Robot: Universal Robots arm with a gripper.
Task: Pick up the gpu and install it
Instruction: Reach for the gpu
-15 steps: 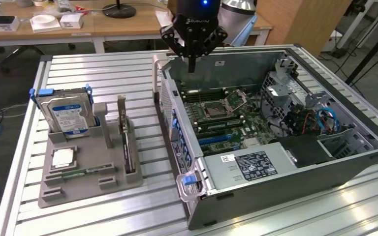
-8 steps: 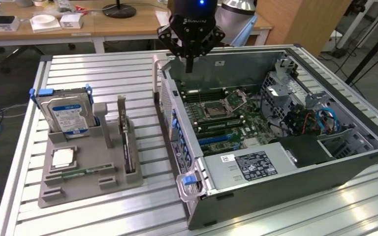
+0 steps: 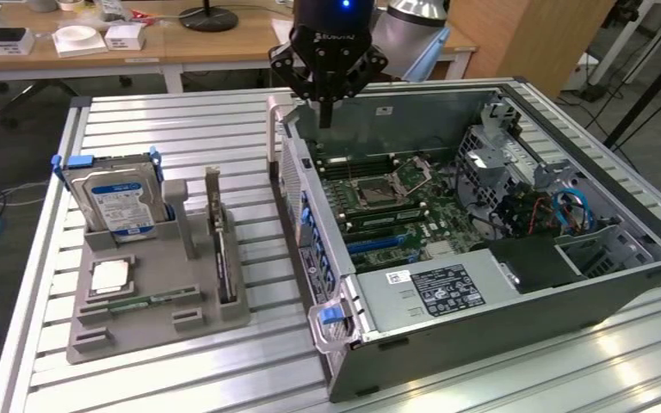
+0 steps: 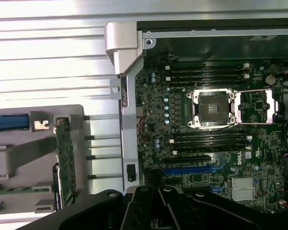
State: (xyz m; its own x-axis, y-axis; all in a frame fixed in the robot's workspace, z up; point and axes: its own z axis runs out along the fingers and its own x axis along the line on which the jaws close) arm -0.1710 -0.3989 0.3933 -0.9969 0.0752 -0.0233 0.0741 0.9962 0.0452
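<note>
On the slatted table [image 3: 169,120], the gripper [image 3: 324,114] hangs pressed shut and empty above the far edge of the open case [image 3: 606,284], while the gpu [image 3: 223,258] stands edgewise, ungrasped, in the tray [image 3: 135,331] on the exterior view's left, so pickup likely needs the gripper spread first.

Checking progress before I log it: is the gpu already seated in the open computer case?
No, the gpu stands on edge in the grey holder beside the case, outside it.
</note>
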